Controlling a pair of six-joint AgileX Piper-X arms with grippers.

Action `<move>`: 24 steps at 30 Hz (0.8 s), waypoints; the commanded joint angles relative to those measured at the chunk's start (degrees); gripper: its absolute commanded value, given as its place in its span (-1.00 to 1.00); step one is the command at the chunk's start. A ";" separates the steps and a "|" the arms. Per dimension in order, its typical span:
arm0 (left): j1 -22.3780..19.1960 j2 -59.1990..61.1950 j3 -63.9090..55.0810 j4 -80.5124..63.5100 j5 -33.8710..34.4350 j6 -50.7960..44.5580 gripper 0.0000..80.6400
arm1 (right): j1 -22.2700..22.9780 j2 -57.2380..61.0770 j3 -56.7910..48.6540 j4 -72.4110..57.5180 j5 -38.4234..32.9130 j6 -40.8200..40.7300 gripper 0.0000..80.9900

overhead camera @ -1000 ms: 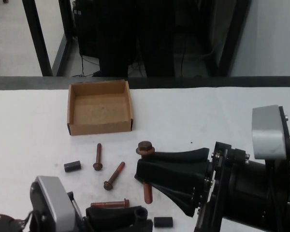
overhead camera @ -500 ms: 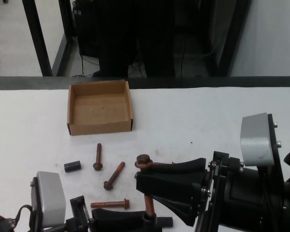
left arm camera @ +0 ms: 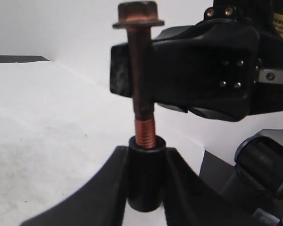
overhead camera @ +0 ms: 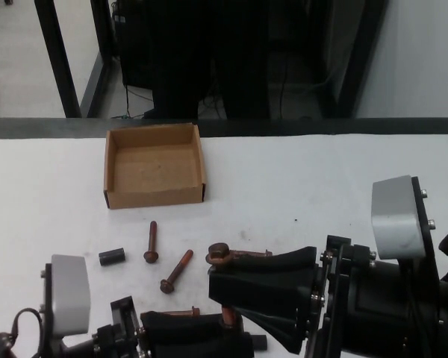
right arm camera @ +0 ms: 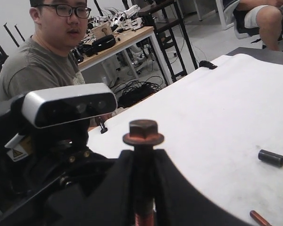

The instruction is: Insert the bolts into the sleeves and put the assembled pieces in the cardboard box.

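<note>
**high view**
worktop [overhead camera: 321, 171]: white, carries all the parts.
held bolt [overhead camera: 222, 252]: upright, head up, shank clamped in right pincer [overhead camera: 218, 282], whose arm comes in from the right.
left pincer [overhead camera: 209, 337]: directly under held bolt, at near edge. bolt's low end runs down to its tip. grip can't be read from here.
cardboard box [overhead camera: 154, 195]: farther back than held bolt and to its left, top open.
loose bolts [overhead camera: 176, 271]: four lying flat, three left of held bolt, one partly hidden by right pincer.
loose sleeve [overhead camera: 112, 257]: on its side, left of held bolt, past the loose bolts.
second sleeve [overhead camera: 261, 343]: nearer than held bolt, a bit to its right, partly hidden.

**left wrist view**
left pincer [left arm camera: 146, 202]: closed on sleeve [left arm camera: 146, 174], one finger each side. sleeve stands upright, bore up.
held bolt [left arm camera: 140, 70]: vertical, straight above the sleeve. threaded tip sits at the sleeve's mouth, most of shank above it.
right pincer [left arm camera: 125, 66]: gripping held bolt on upper shank, below the head.

**right wrist view**
right pincer [right arm camera: 142, 197]: fingers tight on both sides of held bolt [right arm camera: 143, 136], head sticking out above them.
left arm cam housing [right arm camera: 68, 106]: grey, close beyond held bolt.
loose sleeve [right arm camera: 271, 157]: lying on worktop [right arm camera: 217, 108], well apart from held bolt.
</note>
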 commanded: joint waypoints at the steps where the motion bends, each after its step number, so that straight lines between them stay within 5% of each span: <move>1: -0.25 0.03 -0.60 -4.81 -1.04 -4.62 -0.98 | 0.04 -0.12 -0.31 0.48 -2.89 0.00 -0.99; 12: -0.25 0.03 -0.60 -5.89 -8.86 -9.29 -0.98 | -0.10 -3.60 -0.31 7.55 -7.62 0.42 -0.97; 16: 1.64 0.03 -0.60 -5.33 -10.73 -11.33 -0.98 | -0.10 -7.89 -0.31 14.08 -7.62 0.42 -0.51; 20: 7.32 0.03 -2.11 -2.42 -8.79 -14.22 -0.98 | -0.10 -12.97 -0.31 20.96 -5.99 3.26 0.22; 24: 13.26 0.17 -7.33 5.10 -3.96 -14.20 -0.98 | -0.10 -16.52 -0.31 25.40 -6.13 6.33 0.20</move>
